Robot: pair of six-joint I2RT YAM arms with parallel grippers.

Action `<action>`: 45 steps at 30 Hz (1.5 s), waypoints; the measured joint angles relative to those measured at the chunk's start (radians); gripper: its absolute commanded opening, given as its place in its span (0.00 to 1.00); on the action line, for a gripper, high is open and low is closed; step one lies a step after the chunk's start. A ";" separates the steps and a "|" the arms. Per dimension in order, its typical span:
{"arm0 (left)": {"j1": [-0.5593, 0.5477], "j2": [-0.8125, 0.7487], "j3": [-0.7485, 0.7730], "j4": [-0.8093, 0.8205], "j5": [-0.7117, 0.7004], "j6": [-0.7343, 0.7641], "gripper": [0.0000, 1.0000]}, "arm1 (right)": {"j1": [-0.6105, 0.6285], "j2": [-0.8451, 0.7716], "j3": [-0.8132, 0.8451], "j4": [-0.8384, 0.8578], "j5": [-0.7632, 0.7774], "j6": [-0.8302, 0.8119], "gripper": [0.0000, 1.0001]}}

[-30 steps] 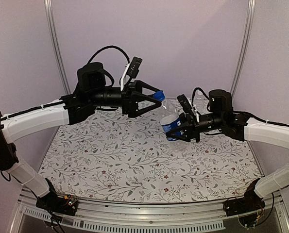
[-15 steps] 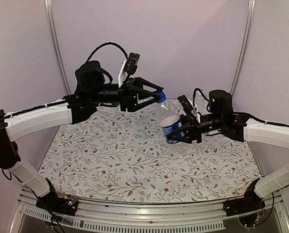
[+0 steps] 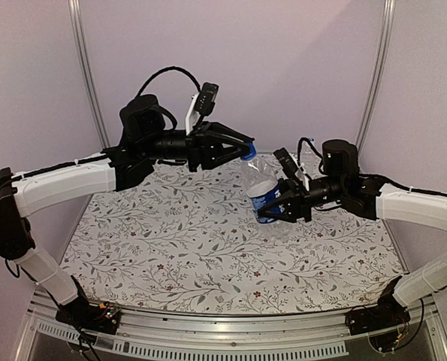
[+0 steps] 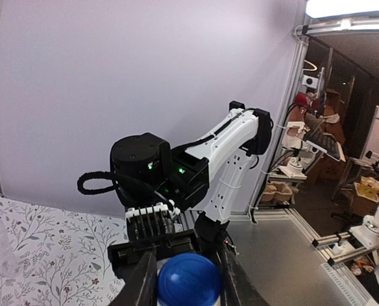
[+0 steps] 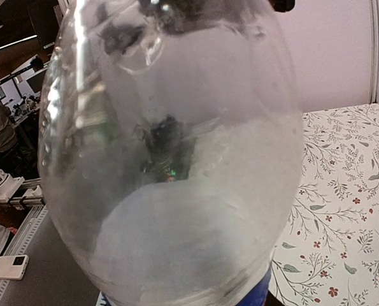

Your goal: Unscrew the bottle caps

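Left arm: reaches out level from the left, wrist raised, left gripper [image 3: 246,146] pointing right. Its jaws are pinched tight on the blue cap [image 3: 249,151], which the wrist view shows sitting squarely between the tips. Right arm: extends lower from the right, right gripper [image 3: 278,209] clamped round the bottle [image 3: 261,183] at its labelled middle. The bottle is tilted, cap end uppermost.

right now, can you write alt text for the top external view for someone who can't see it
Two robot arms meet over a floral-patterned table: the right gripper clamps a small clear bottle at its blue label band, while the left gripper is shut on the blue cap at its top. Pale purple walls stand behind.
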 measured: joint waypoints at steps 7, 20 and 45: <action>0.004 0.000 -0.001 -0.007 -0.022 0.008 0.00 | 0.004 -0.001 0.000 0.000 0.075 0.001 0.33; -0.080 -0.051 0.013 -0.273 -0.681 -0.106 0.00 | 0.016 -0.014 0.019 -0.078 0.509 -0.008 0.31; -0.055 -0.095 -0.082 -0.165 -0.558 -0.059 0.92 | 0.010 0.017 0.045 -0.137 0.394 -0.053 0.32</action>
